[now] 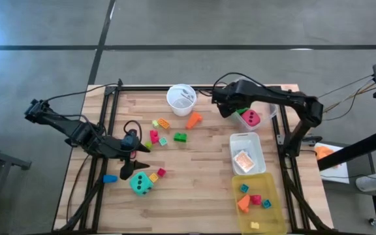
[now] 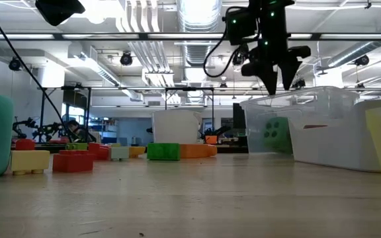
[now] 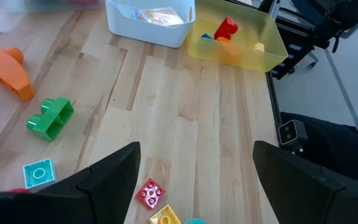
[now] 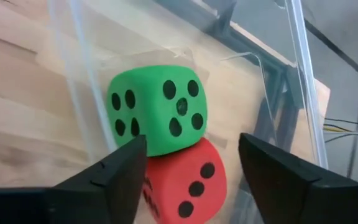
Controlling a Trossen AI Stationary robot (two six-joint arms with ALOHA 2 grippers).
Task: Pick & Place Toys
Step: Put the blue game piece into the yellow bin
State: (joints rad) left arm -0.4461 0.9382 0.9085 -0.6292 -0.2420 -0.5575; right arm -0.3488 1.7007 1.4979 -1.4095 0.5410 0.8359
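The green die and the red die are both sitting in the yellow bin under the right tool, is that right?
Not quite. The green die and the red die are in the clear bin, not the yellow one, as the right wrist view shows. The right tool is indeed above them, open and empty.

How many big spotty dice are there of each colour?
Green die: 1, in the clear bin
Red-pink die: 1, in the same bin
Teal die: 1, out on the table
Total: 3
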